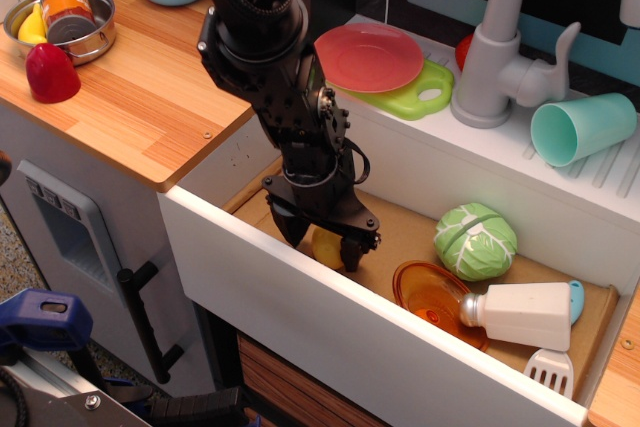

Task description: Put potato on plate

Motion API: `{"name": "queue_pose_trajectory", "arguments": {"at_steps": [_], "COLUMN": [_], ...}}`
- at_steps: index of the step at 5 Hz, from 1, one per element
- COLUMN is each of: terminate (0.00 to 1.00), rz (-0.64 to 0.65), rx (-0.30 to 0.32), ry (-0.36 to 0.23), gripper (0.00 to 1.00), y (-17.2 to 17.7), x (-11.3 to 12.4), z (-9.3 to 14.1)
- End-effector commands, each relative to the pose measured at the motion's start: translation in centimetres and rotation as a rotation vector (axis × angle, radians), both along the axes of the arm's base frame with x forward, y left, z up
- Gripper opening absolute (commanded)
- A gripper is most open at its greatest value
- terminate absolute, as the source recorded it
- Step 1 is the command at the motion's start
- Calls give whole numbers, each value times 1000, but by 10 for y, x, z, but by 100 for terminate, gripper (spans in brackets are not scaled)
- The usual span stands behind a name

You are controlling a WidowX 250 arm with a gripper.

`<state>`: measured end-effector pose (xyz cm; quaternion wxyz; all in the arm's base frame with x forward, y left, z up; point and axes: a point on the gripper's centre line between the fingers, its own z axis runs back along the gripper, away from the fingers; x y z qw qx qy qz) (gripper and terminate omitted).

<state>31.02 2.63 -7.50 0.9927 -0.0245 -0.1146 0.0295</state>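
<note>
In the open drawer [300,282], nearest me, I am looking at the hand [322,245] sitting low with its two fingers straddling the potato [326,246], which is lying on the drawer floor close behind the front wall. Much of the yellow is showing between the fingers, and I cannot tell whether they are pressing on it or just bracketing it. I am judging the potato to be light, hard and smooth, so it is likely to squirt out of a pinch placed off-centre; I am aiming to grip across its widest middle. Just to the right an orange dish [432,297] is lying, with a white bottle [523,314] resting against it and a spatula [550,371] in the corner. The cabbage [475,240] is sitting a little farther back. Beyond the drawer's back wall, the plate [368,57] is resting on a green board [412,95], beside the faucet [497,47] and a teal cup [582,127]. I am expecting that wall to need a clear lift first.
</note>
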Motion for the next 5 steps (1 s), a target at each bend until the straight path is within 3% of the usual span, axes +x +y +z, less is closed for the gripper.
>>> {"name": "queue_pose_trajectory", "arguments": {"at_steps": [1, 3, 5], "terminate": [0, 0, 0], "rz": [15, 33, -51], "rx": [-22, 21, 116], "ry": [-52, -57, -81], "gripper": [0, 0, 0], "y": [5, -3, 11], "x": [19, 11, -5], "z": [0, 14, 51]}}
